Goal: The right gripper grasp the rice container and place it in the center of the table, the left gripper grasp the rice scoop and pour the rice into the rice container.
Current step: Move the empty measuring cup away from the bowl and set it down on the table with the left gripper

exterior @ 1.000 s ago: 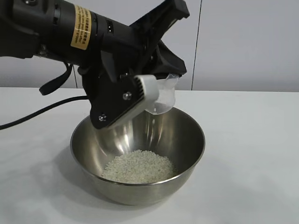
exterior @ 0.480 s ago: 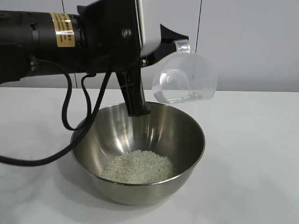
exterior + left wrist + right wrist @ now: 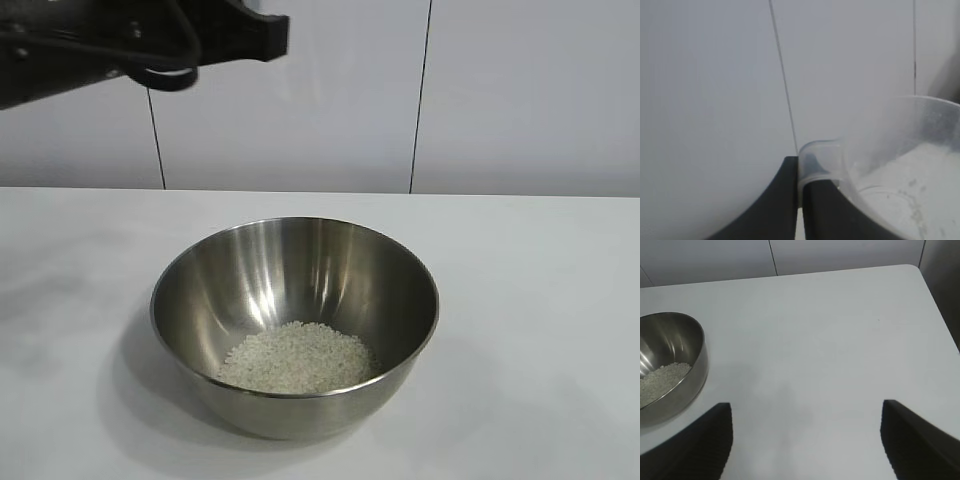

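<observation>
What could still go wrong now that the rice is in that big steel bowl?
The left hand is clamped on only the scoop's small tab, so the cup could twist or slip as the arm travels. A whitish film inside the scoop might shed onto the table. The right hand hangs open beside the bowl; a careless move could nudge it and spill rice.

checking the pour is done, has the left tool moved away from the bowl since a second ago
Yes. It has lifted up and left of the rice container, out of the exterior view; only the arm shows top left. It holds the rice scoop.
</observation>
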